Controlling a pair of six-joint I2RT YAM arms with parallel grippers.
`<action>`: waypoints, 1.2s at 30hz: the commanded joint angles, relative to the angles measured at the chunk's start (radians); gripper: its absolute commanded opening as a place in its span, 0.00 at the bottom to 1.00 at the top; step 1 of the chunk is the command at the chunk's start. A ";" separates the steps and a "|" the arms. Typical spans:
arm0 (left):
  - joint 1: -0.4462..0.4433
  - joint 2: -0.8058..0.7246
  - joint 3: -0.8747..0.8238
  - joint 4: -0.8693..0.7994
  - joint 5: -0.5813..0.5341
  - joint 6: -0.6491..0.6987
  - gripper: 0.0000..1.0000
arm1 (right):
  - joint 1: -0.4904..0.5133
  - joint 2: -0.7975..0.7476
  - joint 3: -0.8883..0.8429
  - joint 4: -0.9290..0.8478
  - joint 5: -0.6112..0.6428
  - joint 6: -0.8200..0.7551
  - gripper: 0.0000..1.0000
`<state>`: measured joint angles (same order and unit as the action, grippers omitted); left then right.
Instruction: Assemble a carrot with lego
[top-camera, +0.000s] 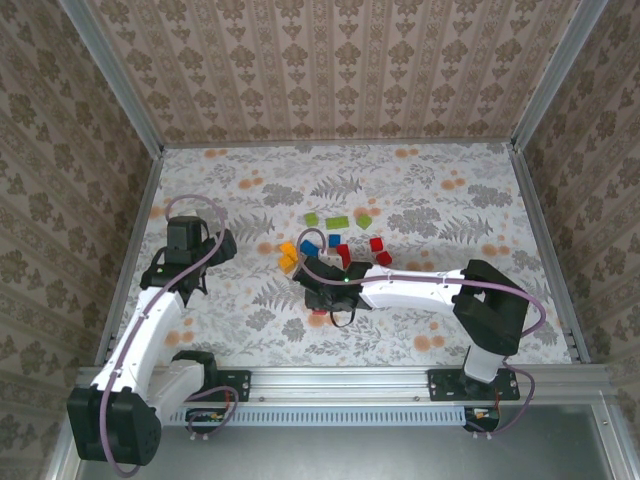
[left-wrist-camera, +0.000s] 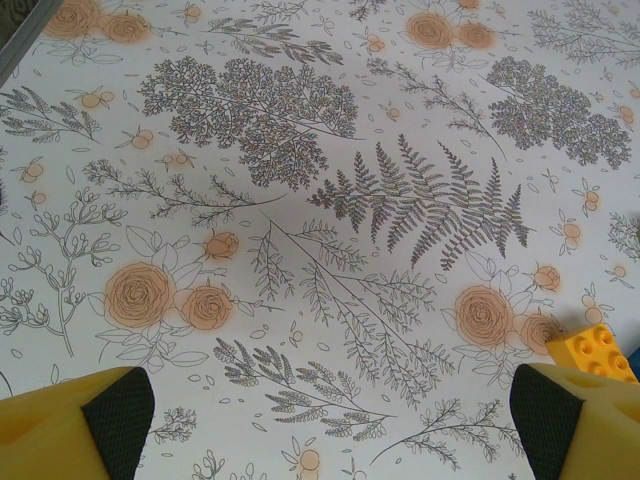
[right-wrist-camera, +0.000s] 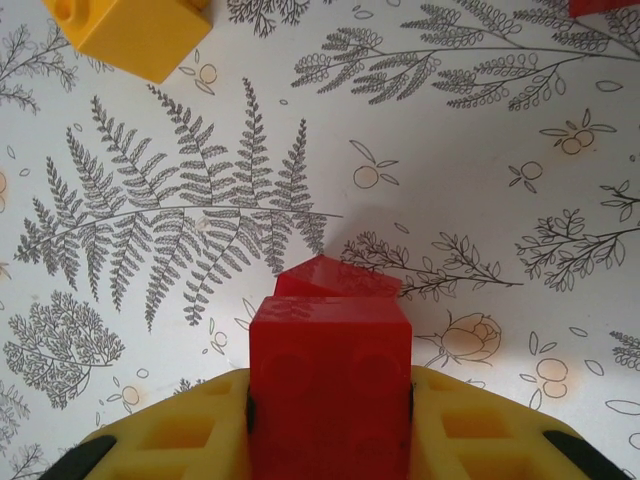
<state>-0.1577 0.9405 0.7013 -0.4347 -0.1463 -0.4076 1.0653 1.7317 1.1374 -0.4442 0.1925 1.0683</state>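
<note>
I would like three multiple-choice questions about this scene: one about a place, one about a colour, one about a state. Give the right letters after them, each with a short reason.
1. Where do the green bricks lie among the loose bricks?
A) on the far side of the group
B) nearest to the arm bases
C) against the left wall

2. What colour is the brick in the right gripper?
A) blue
B) red
C) green

3. How is the left gripper?
A) shut on a brick
B) shut on nothing
C) open, with nothing in it

Answers:
1 A: the top view shows them beyond the other bricks.
2 B: the right wrist view shows it red, clamped in the jaws.
3 C: the left wrist view shows the jaws wide apart over the table.
</note>
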 joint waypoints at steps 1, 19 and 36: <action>-0.005 -0.018 0.027 -0.026 -0.010 0.016 0.95 | 0.005 0.010 0.004 0.004 0.050 0.049 0.30; -0.005 -0.035 0.023 -0.027 -0.004 0.016 0.95 | 0.005 0.076 0.052 0.001 0.037 0.111 0.31; -0.005 -0.039 0.025 -0.028 0.003 0.019 0.95 | 0.024 0.267 0.218 -0.213 0.071 0.029 0.32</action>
<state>-0.1577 0.9195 0.7013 -0.4423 -0.1459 -0.4072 1.0828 1.9095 1.3540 -0.5491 0.2630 1.1351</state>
